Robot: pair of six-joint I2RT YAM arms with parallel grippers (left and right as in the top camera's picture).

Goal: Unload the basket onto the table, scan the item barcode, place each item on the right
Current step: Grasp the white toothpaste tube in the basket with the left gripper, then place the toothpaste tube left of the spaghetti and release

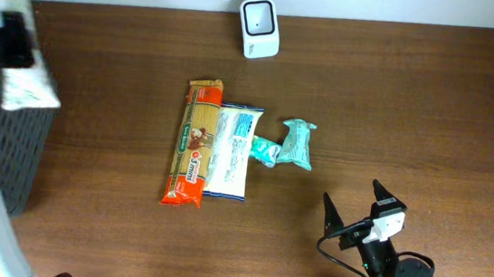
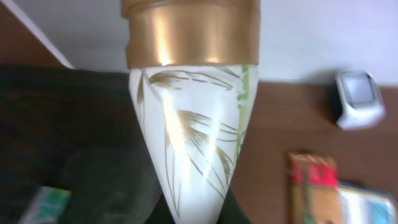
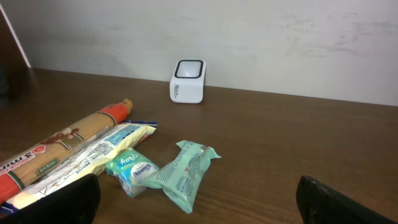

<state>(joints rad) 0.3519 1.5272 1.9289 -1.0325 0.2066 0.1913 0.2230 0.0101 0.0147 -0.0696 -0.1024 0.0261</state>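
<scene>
My left gripper is shut on the narrow end of a white tube with gold leaf drawings and a gold cap. The tube fills the middle of the left wrist view. From overhead the tube hangs at the far left, above the dark basket. No barcode shows on it. The white scanner stands at the back of the table, also seen as a scanner from the left wrist. My right gripper rests open near the front right, nothing between its fingers.
Mid-table lie a spaghetti pack, a white and blue packet, a tissue pack and a green pouch. The right wrist sees the scanner beyond the green pouch.
</scene>
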